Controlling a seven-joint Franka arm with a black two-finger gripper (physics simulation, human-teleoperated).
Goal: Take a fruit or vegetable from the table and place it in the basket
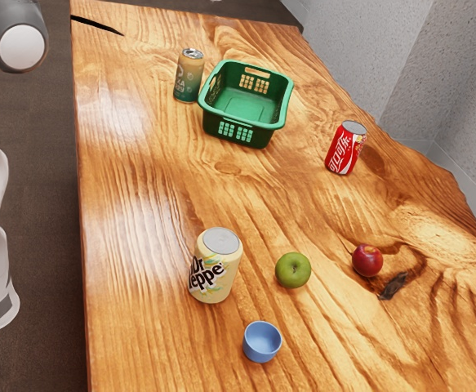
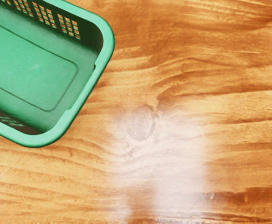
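Note:
A green apple point(image 1: 293, 270) rests on the wooden table, and a dark red fruit point(image 1: 367, 260) lies a short way from it toward the exterior view's right. The green basket point(image 1: 278, 116) stands upright at the table's far part, its inside showing bare floor. Below my hand's camera, the basket point(image 2: 107, 44) reaches in at a corner of the wrist view, beside bare wood. Whether my gripper is open or shut cannot be told from these pictures.
A green-gold can point(image 1: 189, 76) stands close beside the basket. A red can point(image 1: 346, 148), a yellow can point(image 1: 215, 265) and a small blue cup point(image 1: 262, 342) stand on the table point(image 1: 140, 180). A small dark object point(image 1: 393, 285) lies by the red fruit.

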